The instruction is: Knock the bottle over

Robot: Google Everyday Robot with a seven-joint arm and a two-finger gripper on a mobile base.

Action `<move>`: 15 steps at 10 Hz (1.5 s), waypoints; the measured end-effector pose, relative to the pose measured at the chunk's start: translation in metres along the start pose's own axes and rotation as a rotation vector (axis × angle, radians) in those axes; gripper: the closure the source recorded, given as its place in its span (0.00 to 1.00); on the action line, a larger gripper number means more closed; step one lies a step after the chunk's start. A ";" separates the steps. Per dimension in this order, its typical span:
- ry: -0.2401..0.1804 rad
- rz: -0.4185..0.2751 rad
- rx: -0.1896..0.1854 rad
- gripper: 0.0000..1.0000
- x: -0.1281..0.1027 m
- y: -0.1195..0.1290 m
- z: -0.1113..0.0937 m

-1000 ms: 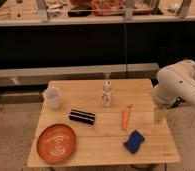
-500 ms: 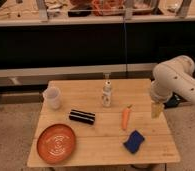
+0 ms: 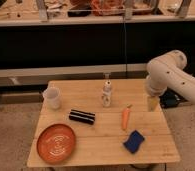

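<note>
Bottle (image 3: 106,94) stands upright at the middle rear of the bench (image 3: 101,150), capped, its contents not discernible. White cup (image 3: 52,97) stands upright at the left rear, its inside not visible. Orange plate (image 3: 56,142) lies at the front left. The arm (image 3: 168,75) enters from the right, cut off by the frame edge, its elbow bent downward. The gripper (image 3: 152,105) hangs over the bench's right edge, right of the carrot (image 3: 125,117) and well apart from the bottle. Its fingers are spread and hold nothing.
</note>
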 end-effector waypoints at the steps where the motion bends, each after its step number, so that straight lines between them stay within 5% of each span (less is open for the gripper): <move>1: 0.001 -0.015 0.008 0.20 -0.006 -0.010 0.002; 15: 0.005 -0.161 0.084 0.20 -0.048 -0.052 0.028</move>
